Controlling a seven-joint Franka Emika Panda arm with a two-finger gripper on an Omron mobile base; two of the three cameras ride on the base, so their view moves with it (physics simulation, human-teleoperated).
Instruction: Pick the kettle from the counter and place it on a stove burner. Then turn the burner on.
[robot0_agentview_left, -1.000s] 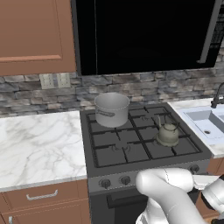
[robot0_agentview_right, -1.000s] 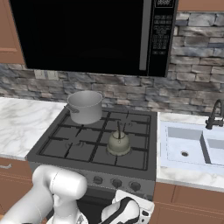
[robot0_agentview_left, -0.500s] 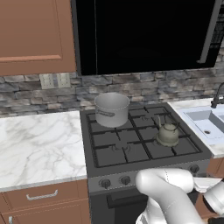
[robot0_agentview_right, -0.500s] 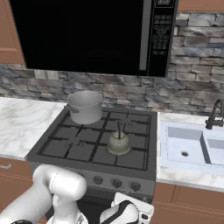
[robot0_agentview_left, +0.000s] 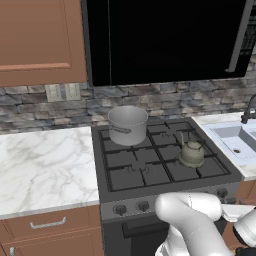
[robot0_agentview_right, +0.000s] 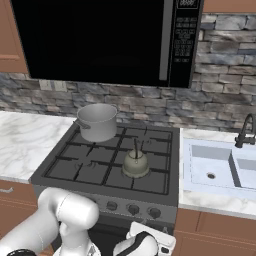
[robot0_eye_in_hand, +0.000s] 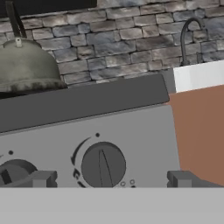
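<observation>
Placement appears complete: the kettle (robot0_agentview_left: 191, 154) sits on the front-right stove burner (robot0_agentview_right: 140, 176) of the cooktop, clear of the counter (robot0_agentview_left: 45, 165). The step in hand is ignition.

My gripper (robot0_eye_in_hand: 109, 179) is released, empty, its fingertips (robot0_eye_in_hand: 41, 178) spread to either side of a round dark knob (robot0_eye_in_hand: 103, 165) on the stove's front panel, below the kettle and to its right. Next move, as I judge it: advance, clamp that knob, rotate.

The kettle is squat, grey-green, upright, with a thin black wire handle. A larger steel pot (robot0_agentview_left: 128, 125) stands on the rear-left burner, well apart from the kettle.
</observation>
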